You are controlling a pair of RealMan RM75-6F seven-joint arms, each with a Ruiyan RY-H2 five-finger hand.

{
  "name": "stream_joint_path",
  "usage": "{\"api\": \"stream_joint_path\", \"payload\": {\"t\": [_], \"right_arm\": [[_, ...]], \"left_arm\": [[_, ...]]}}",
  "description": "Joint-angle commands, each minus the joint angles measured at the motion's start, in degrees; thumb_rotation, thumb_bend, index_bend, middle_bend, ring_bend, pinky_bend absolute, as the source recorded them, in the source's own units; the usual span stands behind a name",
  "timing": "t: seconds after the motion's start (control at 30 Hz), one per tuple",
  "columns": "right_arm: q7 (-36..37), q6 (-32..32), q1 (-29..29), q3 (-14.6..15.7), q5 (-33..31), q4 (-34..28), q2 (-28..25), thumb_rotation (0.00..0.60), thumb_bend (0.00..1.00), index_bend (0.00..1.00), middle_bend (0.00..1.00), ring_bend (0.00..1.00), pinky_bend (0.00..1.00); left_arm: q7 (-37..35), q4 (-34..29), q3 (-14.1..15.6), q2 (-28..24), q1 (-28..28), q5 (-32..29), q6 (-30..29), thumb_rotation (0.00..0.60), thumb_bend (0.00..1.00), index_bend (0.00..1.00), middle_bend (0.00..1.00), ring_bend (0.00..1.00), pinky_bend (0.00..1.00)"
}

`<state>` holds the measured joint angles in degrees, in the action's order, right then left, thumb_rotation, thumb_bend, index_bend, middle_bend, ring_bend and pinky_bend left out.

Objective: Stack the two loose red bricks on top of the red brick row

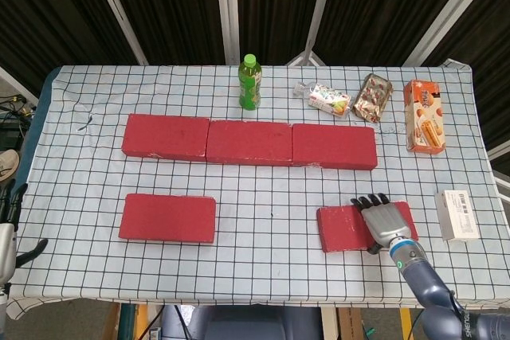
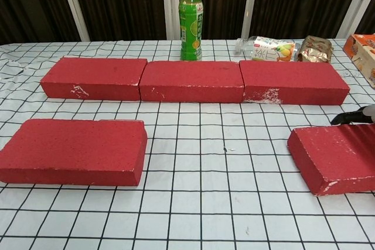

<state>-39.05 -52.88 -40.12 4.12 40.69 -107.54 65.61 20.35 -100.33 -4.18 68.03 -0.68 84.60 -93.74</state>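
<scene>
While the right hand lies flat on top of the right loose brick, its fingers are close together and stretched toward the row, pressing on the top face rather than wrapped around anything; from the chest camera only dark fingertips peek over that brick's far edge; the brick sits slightly turned on the checked tablecloth, near the front edge and well apart from the row. Over on the other side the left loose brick lies flat and square to the row, untouched, with a strip of cloth between it and the row; the red brick row runs across the middle of the table, three bricks end to end and touching, nothing on top of it yet. Down at the far left edge a sliver of the left hand shows beside the table; its fingers are apart. Behind the row stands a green bottle, upright; to its right lie a clear plastic bottle, a foil packet and an orange box; a white box lies near the right edge, beside the right hand.
</scene>
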Motion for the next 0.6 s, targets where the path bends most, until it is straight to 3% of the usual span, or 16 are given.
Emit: {"api": "stream_joint_path", "payload": {"t": [0.03,0.33,0.6], "right_arm": [[-0.32,-0.18,-0.20,0.25,-0.08,-0.01,0.11,0.600,0.19,0.07,0.16,0.05,0.00],[-1.24,-1.99,-0.89,0.27,0.36,-1.54,-0.54,0.600,0.19,0.22,0.18,0.09,0.00],[-5.80,-4.13,-5.41,-2.44,-4.25,-8.25,-6.10,0.600,0.19,0.25,0.20,0.09,0.00]], "left_arm": [[0.03,-0.02,0.00,0.01,-0.04,0.00,-0.08,0.600,0.00,0.00,0.00,0.00,0.05],[-0.21,-0.08,-0.06,-0.05,-0.08,-0.04,-0.17,0.600,0.00,0.00,0.00,0.00,0.05],[-1.18,0.06,-0.47,-0.32,-0.04,-0.78,0.01,0.600,0.00,0.00,0.00,0.00,0.05]]}}
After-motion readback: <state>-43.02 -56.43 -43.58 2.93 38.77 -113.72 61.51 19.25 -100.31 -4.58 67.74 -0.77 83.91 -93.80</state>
